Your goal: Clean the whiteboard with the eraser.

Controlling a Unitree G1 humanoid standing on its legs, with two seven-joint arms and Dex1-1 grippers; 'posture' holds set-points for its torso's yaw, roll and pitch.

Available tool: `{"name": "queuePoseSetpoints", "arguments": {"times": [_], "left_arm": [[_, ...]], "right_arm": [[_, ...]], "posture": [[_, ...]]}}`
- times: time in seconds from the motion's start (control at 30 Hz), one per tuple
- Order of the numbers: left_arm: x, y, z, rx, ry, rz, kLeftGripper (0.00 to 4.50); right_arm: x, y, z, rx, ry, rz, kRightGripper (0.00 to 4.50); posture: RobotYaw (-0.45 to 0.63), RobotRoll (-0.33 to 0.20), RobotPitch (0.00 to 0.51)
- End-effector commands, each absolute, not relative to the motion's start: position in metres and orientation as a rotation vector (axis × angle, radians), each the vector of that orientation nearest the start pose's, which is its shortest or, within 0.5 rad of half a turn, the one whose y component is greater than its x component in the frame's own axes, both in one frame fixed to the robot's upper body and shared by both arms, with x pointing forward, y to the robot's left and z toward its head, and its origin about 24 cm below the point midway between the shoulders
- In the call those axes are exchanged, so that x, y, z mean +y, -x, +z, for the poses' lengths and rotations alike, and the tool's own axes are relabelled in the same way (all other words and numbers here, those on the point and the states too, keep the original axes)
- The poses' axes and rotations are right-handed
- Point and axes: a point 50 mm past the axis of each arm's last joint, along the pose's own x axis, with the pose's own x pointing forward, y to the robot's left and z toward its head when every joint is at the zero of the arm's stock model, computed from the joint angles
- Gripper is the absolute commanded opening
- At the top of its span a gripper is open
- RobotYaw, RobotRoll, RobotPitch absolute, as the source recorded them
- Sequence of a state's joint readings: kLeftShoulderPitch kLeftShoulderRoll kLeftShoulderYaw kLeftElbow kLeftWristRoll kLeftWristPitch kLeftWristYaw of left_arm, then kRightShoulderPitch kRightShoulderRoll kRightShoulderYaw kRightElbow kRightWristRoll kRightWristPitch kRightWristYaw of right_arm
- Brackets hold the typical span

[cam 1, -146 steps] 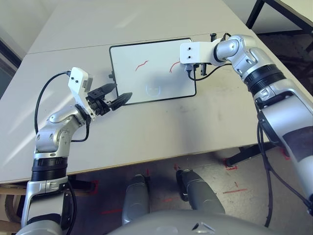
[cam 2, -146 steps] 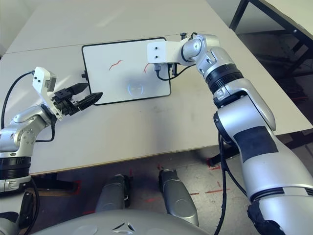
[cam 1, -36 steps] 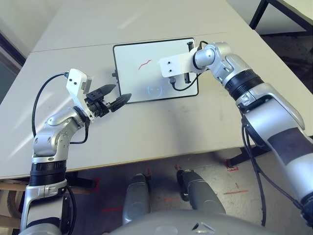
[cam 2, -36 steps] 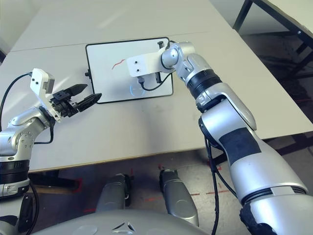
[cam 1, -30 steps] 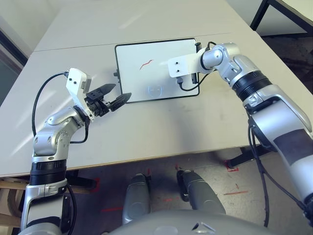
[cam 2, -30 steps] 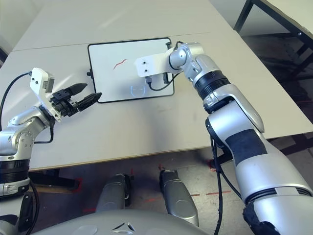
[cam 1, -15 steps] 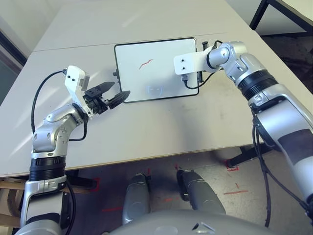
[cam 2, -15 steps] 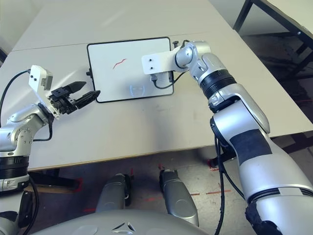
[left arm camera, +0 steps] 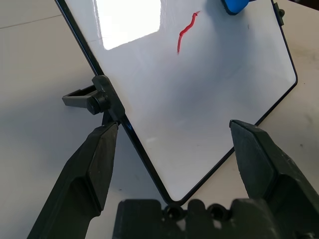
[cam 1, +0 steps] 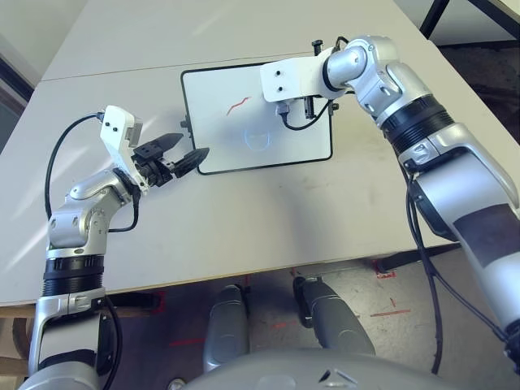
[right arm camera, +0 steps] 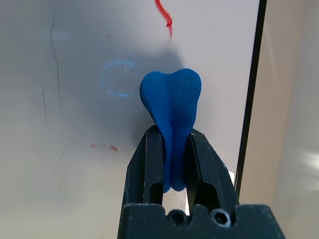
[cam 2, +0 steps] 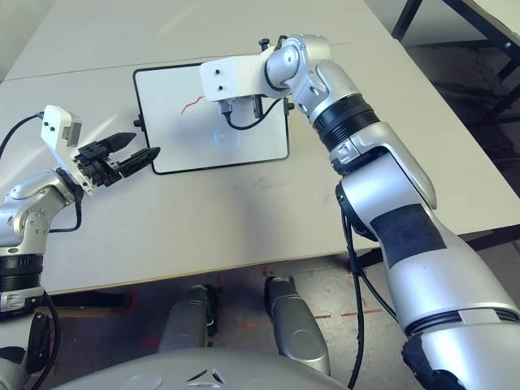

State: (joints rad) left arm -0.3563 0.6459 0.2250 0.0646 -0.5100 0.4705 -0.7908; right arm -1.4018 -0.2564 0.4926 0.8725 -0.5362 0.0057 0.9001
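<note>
The whiteboard [cam 1: 244, 142] lies flat on the table, black-framed, with one red squiggle [cam 1: 237, 106] on its far half. My right gripper [right arm camera: 172, 137] is shut on the blue eraser [right arm camera: 171, 99] and holds it against the board's far right part, just right of the squiggle. From the left wrist the eraser [left arm camera: 235, 5] shows at the board's far edge. My left gripper [cam 1: 190, 145] hovers open at the board's left edge, with the black frame between its fingers and a side knob [left arm camera: 99, 99] just beyond one fingertip, touching neither.
The board rests on a beige table [cam 1: 244, 219] with a seam running across behind it. Black legs of another table [cam 1: 435, 16] stand at the far right. A black cable [cam 1: 61, 154] loops from my left wrist.
My right gripper has swept the eraser left and farther across the board, toward the remaining squiggle. The squiggle seen on the right several seconds ago is gone. The view has shifted slightly.
</note>
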Motion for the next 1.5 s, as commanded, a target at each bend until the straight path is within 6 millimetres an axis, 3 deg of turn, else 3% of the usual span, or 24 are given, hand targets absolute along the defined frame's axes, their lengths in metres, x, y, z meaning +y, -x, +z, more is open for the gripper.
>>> {"name": "queuePoseSetpoints", "arguments": {"times": [0.03, 0.33, 0.93, 1.5], "left_arm": [[0.262, -0.295, 0.154, 0.075, -0.036, -0.616, 4.5], [0.259, -0.295, 0.151, 0.069, -0.03, -0.619, 4.5], [0.264, -0.286, 0.151, 0.063, -0.033, -0.593, 4.5], [0.267, -0.279, 0.15, 0.062, -0.033, -0.559, 4.5]], "right_arm": [[-0.031, -0.395, 0.262, -0.007, 1.438, 0.907, 0.43], [-0.019, -0.394, 0.265, -0.018, 1.445, 0.912, 0.43], [-0.011, -0.403, 0.232, 0.062, 1.425, 0.888, 0.43], [0.008, -0.399, 0.232, 0.025, 1.413, 0.883, 0.43]], "posture": [[-0.04, 0.0, 0.147], [-0.04, 0.0, 0.146], [0.03, 0.0, 0.146], [0.06, 0.0, 0.139]]}}
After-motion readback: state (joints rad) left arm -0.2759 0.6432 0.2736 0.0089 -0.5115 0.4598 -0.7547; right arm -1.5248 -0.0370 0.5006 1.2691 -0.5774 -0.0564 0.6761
